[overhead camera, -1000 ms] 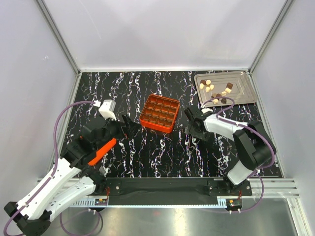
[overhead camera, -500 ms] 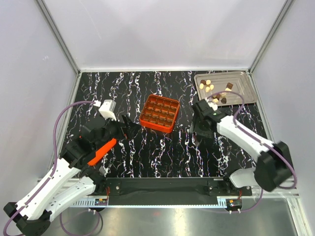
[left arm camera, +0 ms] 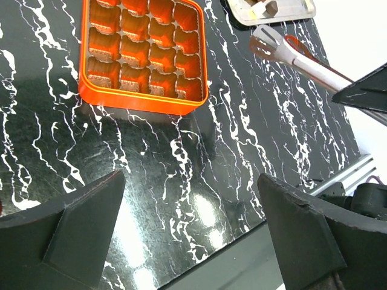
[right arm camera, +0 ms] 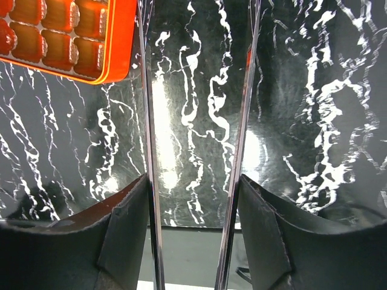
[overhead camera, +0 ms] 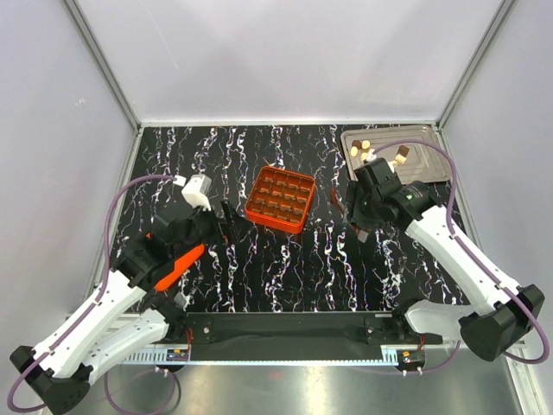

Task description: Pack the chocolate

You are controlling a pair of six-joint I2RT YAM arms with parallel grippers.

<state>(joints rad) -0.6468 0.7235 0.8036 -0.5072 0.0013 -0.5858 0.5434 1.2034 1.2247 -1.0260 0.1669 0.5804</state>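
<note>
Chocolate (overhead camera: 366,154): several small pieces, cream and dark brown, lying loose on the silver tray (overhead camera: 425,138) at the far right corner of the table (overhead camera: 285,268). The right arm crosses the tray's near edge and hides part of it. Box (overhead camera: 280,199): orange, square, divided into a grid of cells, resting mid-table, well apart from the tray. No piece is seen between box and tray. Tongs (left arm camera: 302,57): metal with orange-tinted tips, held by the handle end. The tips point into the gap between box and tray, and whether they touch the table cannot be told. Right gripper (overhead camera: 356,214): closed onto the tongs. In the wrist view the two thin metal arms run along the inner face of each finger, and a corner of the box shows at upper left. It sits just near of the tray, to the right of the box. Left gripper (overhead camera: 226,223): jaws spread wide, nothing between them, over bare marbled table just beside the box's near left corner.
</note>
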